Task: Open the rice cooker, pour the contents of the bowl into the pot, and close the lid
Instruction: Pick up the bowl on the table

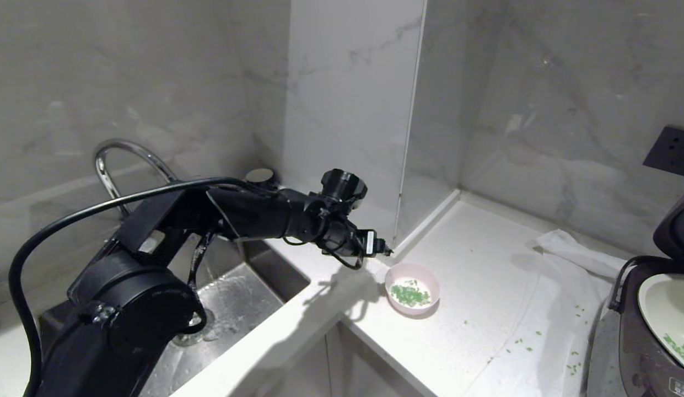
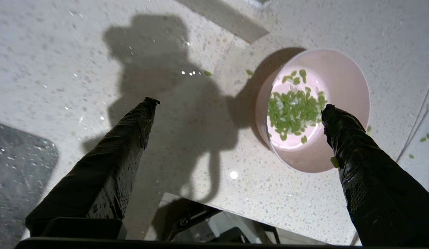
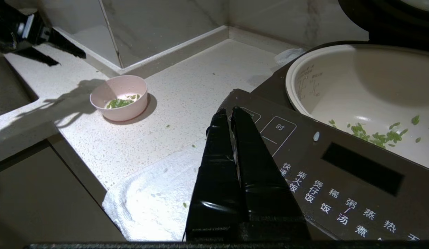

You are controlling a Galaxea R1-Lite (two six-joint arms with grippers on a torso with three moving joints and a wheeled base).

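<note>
The pale pink bowl stands on the white counter with chopped green contents inside. My left gripper hangs just above it on the sink side, open wide and holding nothing. In the left wrist view one finger lies over the bowl; the other is over bare counter. The rice cooker sits at the right edge with its lid raised. Its white pot holds some green bits. My right gripper rests shut by the cooker's front panel.
A steel sink and curved faucet lie under my left arm. A white cloth spreads under the cooker, with loose green bits scattered on it and the counter. The counter's front edge runs close to the bowl.
</note>
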